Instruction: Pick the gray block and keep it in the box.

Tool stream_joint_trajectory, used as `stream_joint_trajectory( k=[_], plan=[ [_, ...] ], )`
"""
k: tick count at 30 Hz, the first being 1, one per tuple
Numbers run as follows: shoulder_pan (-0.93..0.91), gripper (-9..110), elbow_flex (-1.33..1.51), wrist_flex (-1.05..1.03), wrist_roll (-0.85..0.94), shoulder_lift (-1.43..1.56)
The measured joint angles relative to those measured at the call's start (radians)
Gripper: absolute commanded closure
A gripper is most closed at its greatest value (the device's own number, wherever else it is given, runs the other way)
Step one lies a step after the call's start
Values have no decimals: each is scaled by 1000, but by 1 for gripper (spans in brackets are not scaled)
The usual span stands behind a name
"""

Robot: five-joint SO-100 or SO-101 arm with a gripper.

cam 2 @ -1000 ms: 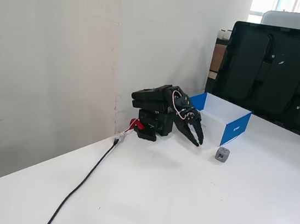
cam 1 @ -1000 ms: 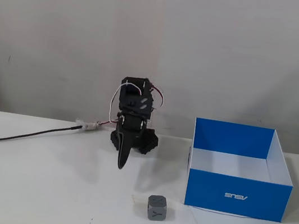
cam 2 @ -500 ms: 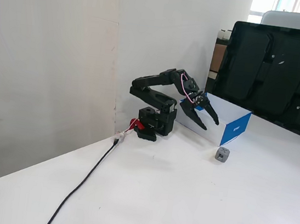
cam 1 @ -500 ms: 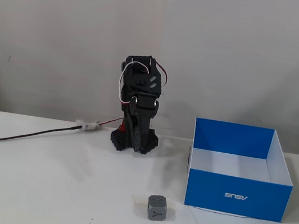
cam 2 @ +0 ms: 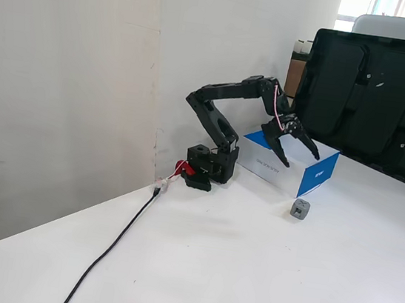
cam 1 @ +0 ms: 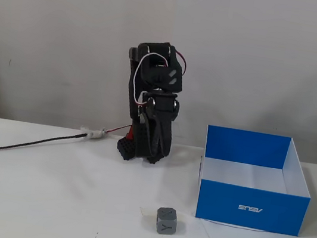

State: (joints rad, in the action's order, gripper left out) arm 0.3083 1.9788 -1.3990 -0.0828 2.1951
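**Jaws spread over the counter, block loose**

On the white counter (cam 1: 43, 197) the box (cam 1: 251, 207) sits right of the arm (cam 1: 152, 103) in a fixed view, its blue front bearing a small white logo, an upside-down "ASUS". Folded at the elbow, the arm reaches forward, jaws spread wide and empty in mid-air, the gripper (cam 2: 293, 146) raised. Just off the box's front corner lies the gray block (cam 1: 166, 220), bare counter all round.
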Motion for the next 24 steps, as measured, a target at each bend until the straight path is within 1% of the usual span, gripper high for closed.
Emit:
stream_joint_trajectory(
  k=[6, 11, 13, 17, 21, 24],
  plan=[
    [41, 65, -26, -17, -15, -232],
    [72, 61, -26, 43, -21, -364],
    [58, 59, -26, 67, -26, -436],
    [58, 59, -37, 164, -26, -606],
    [20, 60, -127, 212, -23, -807],
    [15, 65, -169, 221, -20, -888]
  ],
)
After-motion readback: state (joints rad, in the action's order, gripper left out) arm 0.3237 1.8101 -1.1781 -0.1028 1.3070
